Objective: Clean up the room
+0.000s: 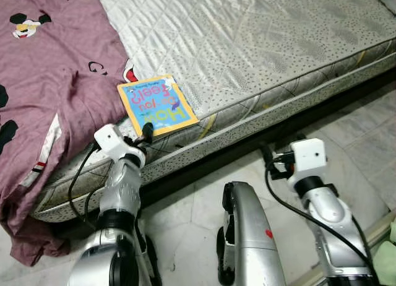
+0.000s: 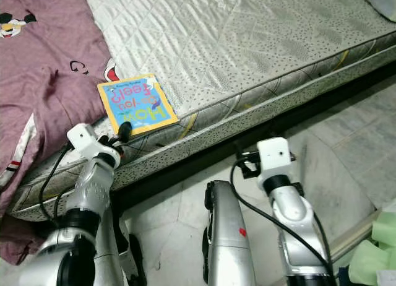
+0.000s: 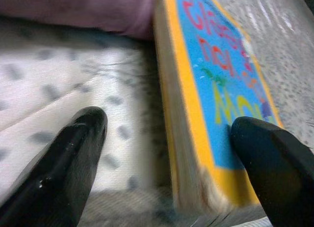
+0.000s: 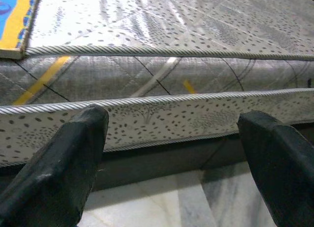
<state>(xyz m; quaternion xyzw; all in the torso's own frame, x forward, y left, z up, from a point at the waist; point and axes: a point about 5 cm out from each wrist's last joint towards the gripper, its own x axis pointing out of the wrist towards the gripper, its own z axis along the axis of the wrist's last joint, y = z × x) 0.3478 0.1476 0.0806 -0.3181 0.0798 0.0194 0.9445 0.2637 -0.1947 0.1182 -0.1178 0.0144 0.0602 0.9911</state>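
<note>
A children's book (image 1: 157,104) with a blue cover and a yellow border lies flat on the mattress (image 1: 260,44), near its front edge, in the middle left of the frame in the left eye view. Just beside the book, in the upper left of the frame, a purple blanket (image 1: 55,69) with cartoon figures covers the mattress.

The left hand (image 1: 147,130) is at the lower corner of the book. Its fingers are apart: in the left wrist view one finger (image 3: 73,153) is over the bare mattress beside the book, and the other finger (image 3: 274,158) is over the blue cover, so the book's edge stands between them. I cannot tell if a finger touches the book.

The right hand (image 4: 171,153) is in the lower right of the frame, low in front of the mattress side, over the marble floor (image 1: 365,150), well apart from the book. Its fingers are also apart and hold nothing.
</note>
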